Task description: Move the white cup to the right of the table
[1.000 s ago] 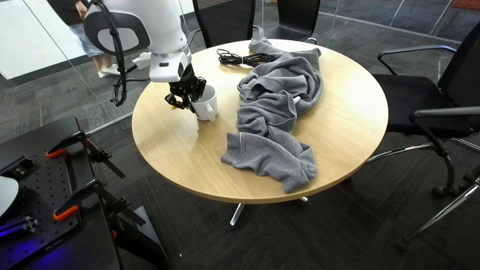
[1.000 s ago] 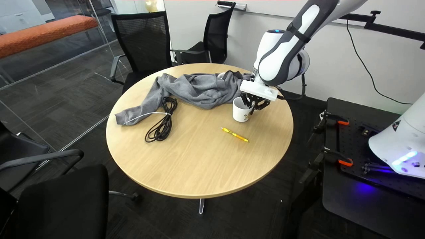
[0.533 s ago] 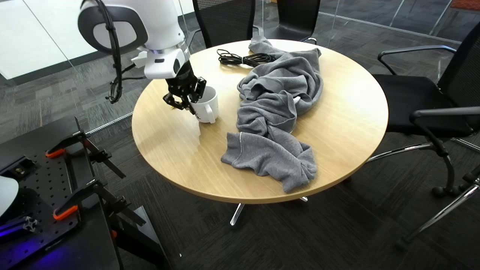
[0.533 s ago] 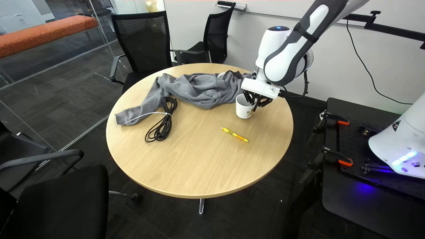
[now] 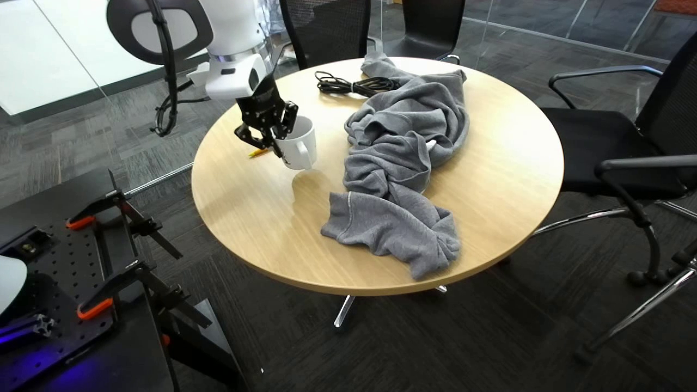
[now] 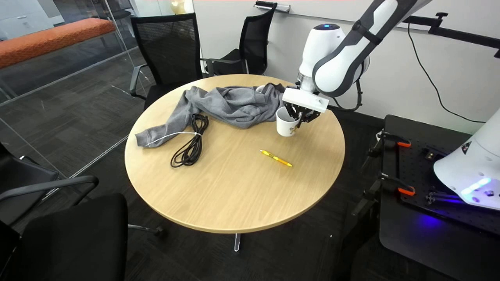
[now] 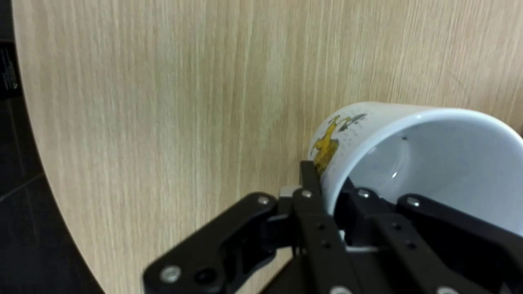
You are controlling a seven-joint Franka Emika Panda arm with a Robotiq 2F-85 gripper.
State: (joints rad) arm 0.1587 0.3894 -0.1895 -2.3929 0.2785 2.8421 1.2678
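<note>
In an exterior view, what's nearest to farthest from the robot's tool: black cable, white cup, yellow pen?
1. White cup: gripped by the tool.
2. Yellow pen: on the table, lower in the picture.
3. Black cable: bundled on the table, picture left.

White cup (image 7: 449, 171) cut off (wrist view).

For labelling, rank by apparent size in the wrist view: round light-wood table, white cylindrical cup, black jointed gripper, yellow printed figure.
Table
Cup, gripper: too close to rank; gripper nearer camera
Printed figure
</note>
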